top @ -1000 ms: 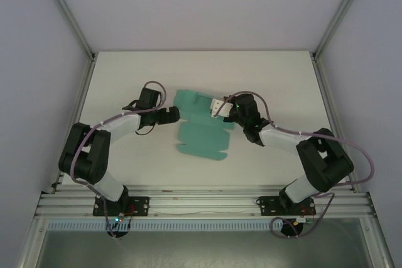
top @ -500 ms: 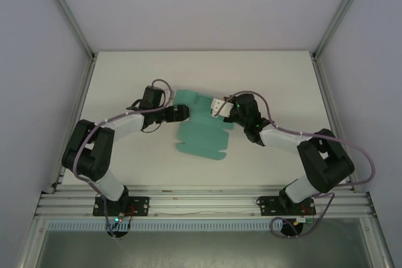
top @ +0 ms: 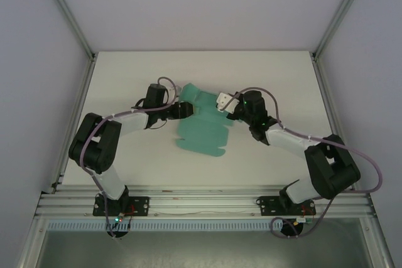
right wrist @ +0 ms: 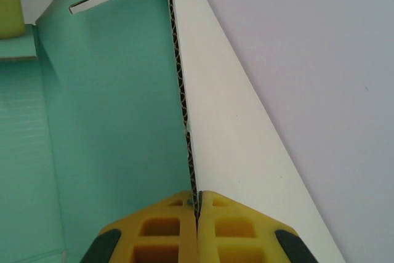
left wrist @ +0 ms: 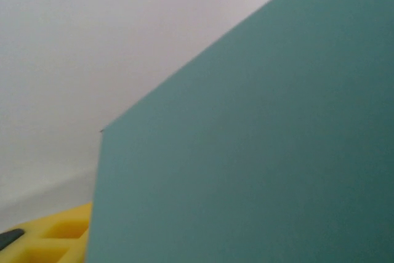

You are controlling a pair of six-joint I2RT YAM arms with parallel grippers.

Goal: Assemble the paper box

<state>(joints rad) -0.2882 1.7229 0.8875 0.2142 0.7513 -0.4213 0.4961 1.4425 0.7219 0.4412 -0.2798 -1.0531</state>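
Two arms: both reach in from the near edge of the table (top: 282, 73) toward its middle.
Left gripper (top: 180, 110): at the left far edge of the teal sheet. In the wrist view the card sits close over a yellow finger pad (left wrist: 55, 235), and whether the jaws are apart or closed cannot be told.
Paper box (top: 200, 135): a teal die-cut sheet lying mostly flat mid-table, between the two grippers.
Right gripper (top: 224, 102): pinched closed on a raised flap at the sheet's right far corner. Its yellow pads (right wrist: 157, 229) meet on the corrugated edge, teal face left, white face right.
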